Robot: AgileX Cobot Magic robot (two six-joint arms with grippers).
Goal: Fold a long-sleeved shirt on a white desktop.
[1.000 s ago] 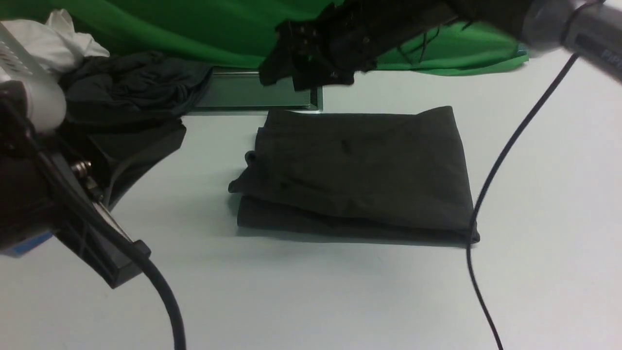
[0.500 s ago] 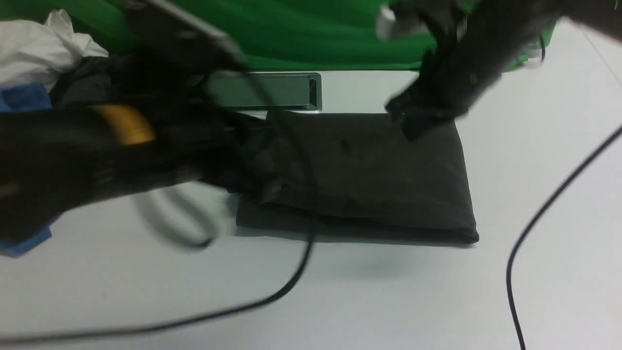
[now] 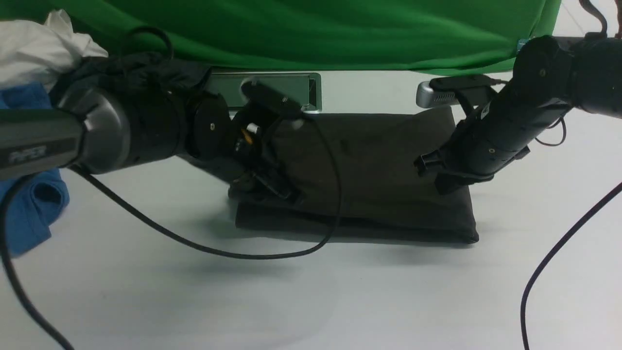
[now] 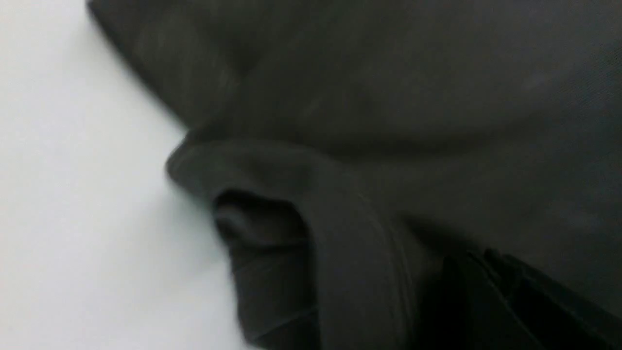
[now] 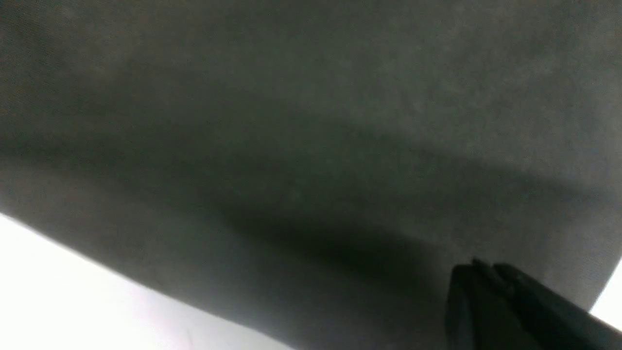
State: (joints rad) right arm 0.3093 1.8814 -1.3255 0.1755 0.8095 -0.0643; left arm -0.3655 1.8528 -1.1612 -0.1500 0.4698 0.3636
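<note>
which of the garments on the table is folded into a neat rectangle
The dark long-sleeved shirt in the middle. The blue garment and white cloth at the left lie crumpled.

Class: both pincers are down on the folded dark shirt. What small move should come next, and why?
Probably open the right pincer and close it on the shirt's right end to straighten it: the long-sleeved shirt already lies as a compact folded rectangle, with the left pincer and right pincer shut at opposite ends.

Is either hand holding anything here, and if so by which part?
Both hands, left and right, are shut and down on opposite ends of the folded shirt; the left holds nothing, and whether any cloth is pinched in the right cannot be told.
</note>
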